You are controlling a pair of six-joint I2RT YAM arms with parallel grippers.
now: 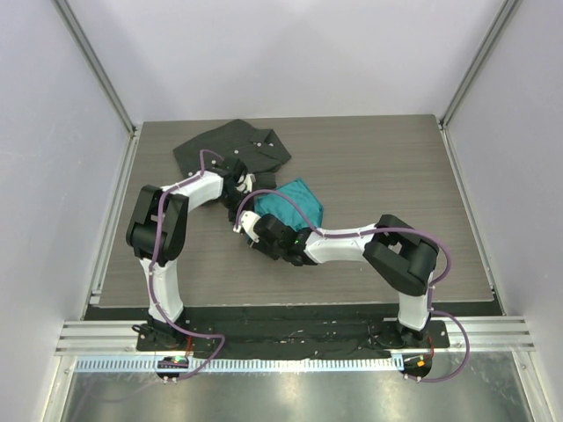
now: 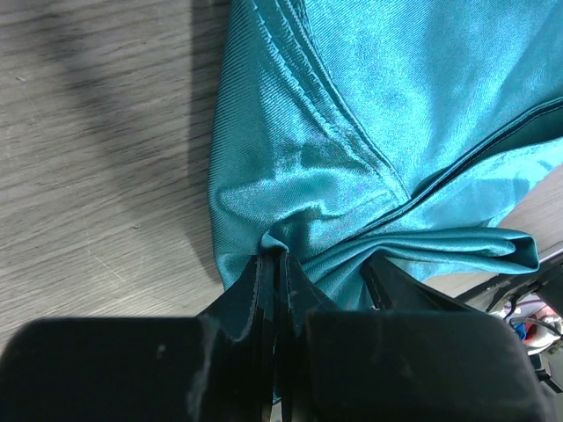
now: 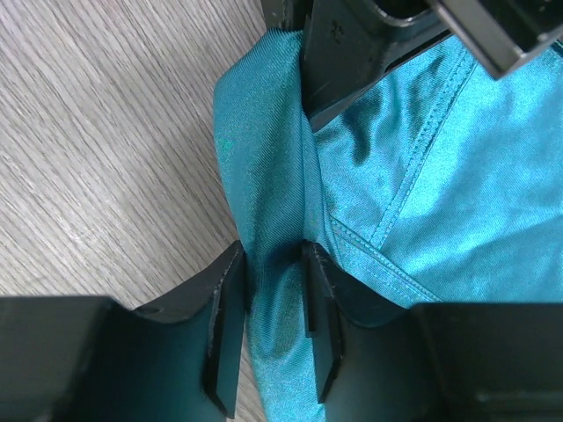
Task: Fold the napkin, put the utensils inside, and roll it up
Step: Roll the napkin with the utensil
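The teal napkin (image 1: pixel 302 201) lies bunched on the table behind both grippers. My left gripper (image 1: pixel 249 187) is shut on the napkin's near-left edge (image 2: pixel 352 114), with cloth puckered at its tips (image 2: pixel 280 255). Just in front of it, my right gripper (image 1: pixel 252 223) straddles a raised fold of the napkin (image 3: pixel 422 176). Its jaws (image 3: pixel 273 264) stand apart, with the ridge of cloth filling the gap between them. The left gripper's black body (image 3: pixel 352 44) shows at the top of the right wrist view, close by. The utensils are out of view.
A black buttoned shirt (image 1: pixel 230 148) lies crumpled at the back left of the wooden table (image 1: pixel 387 158), just behind the left arm. White walls and metal posts close in the table on three sides.
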